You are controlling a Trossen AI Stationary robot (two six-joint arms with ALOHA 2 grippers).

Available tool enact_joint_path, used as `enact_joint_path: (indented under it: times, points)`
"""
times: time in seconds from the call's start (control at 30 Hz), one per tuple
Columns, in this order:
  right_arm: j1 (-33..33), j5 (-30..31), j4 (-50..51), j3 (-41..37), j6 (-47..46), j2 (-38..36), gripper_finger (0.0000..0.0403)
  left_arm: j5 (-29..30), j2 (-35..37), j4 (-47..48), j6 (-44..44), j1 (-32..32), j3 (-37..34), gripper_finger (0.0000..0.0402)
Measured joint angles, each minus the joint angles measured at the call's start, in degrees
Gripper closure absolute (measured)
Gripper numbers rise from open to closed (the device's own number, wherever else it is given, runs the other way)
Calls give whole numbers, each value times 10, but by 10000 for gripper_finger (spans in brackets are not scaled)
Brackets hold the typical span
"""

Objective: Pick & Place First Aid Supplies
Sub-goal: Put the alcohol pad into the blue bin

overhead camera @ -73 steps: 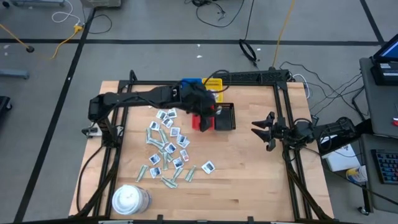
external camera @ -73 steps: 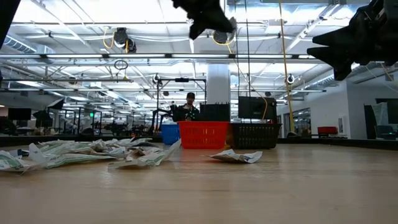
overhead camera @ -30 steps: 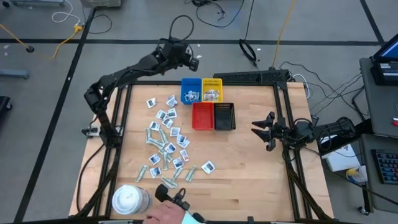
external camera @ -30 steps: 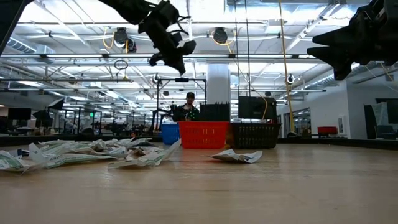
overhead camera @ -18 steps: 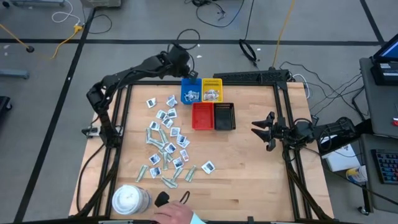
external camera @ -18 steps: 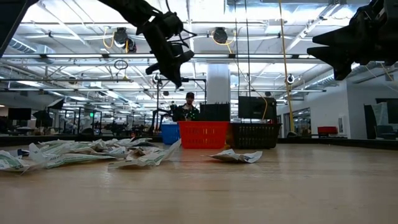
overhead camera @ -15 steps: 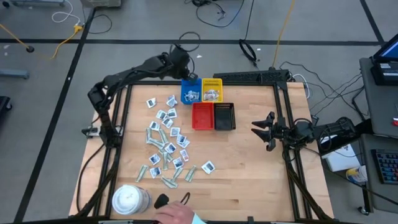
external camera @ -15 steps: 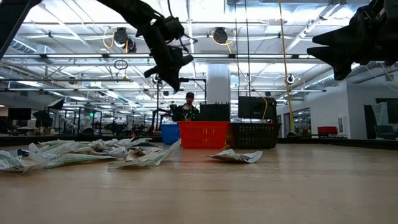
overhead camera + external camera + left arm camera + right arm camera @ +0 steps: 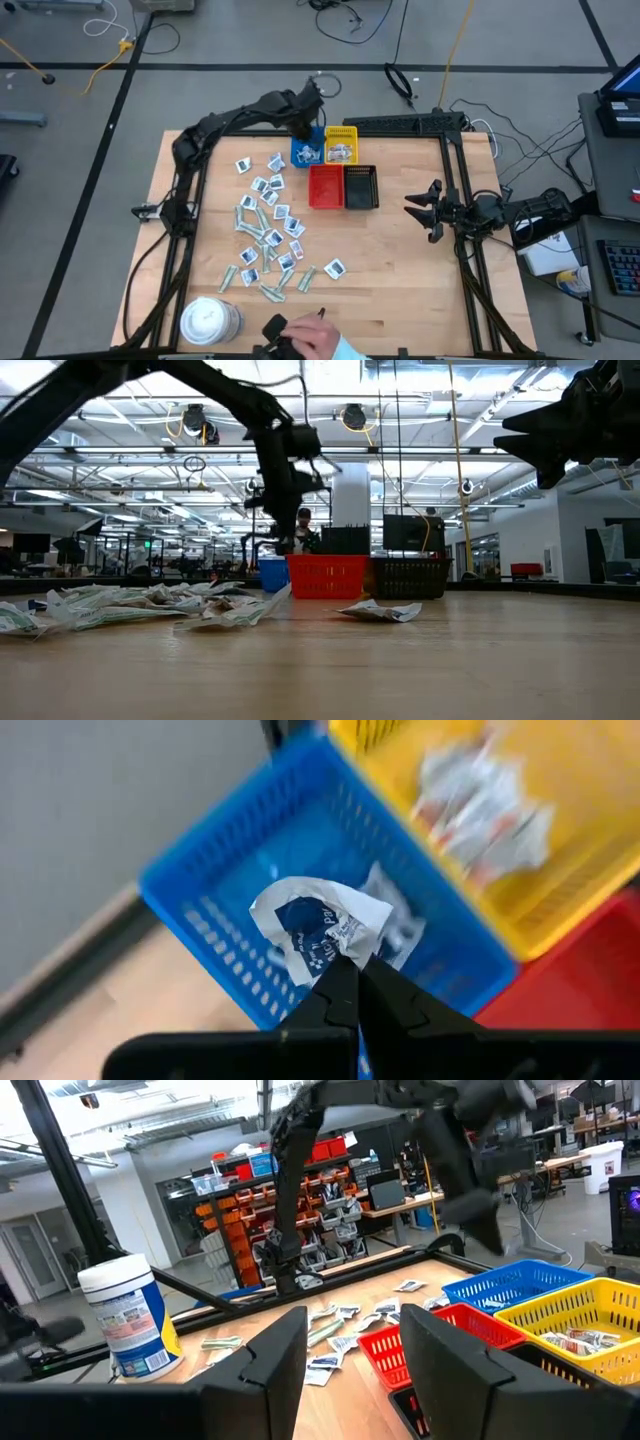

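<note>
Table [image 9: 400, 260]: pale matt wood. Blue tray [image 9: 230, 920]: perforated glossy plastic. Packet [image 9: 315, 925]: crinkled paper-like wrapper.

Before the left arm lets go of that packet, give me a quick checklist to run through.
1. Packet pinched in the left gripper, jaws shut on it: ok.
2. Left gripper over the blue tray: ok.
3. Blue tray has room: ok, only a few packets inside.
4. Height above the tray: ok, a little above the rim.
5. Right gripper parked apart from the trays, jaws open: ok.
6. Person's hand at the table's near edge, away from the trays: ok.
</note>
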State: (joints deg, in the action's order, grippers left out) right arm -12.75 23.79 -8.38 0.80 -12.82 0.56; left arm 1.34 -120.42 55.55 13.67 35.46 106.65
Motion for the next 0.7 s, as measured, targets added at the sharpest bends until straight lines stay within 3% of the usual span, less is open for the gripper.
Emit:
enact_joint_path:
  times: [0.33, 0.7]
  points:
    - [0, 0, 0, 0, 0, 0, 248, -69, -73, 54, -13, -4, 20, 402]
    - [0, 0, 0, 0, 0, 0, 248, -132, -77, 52, -18, 10, 20, 388]
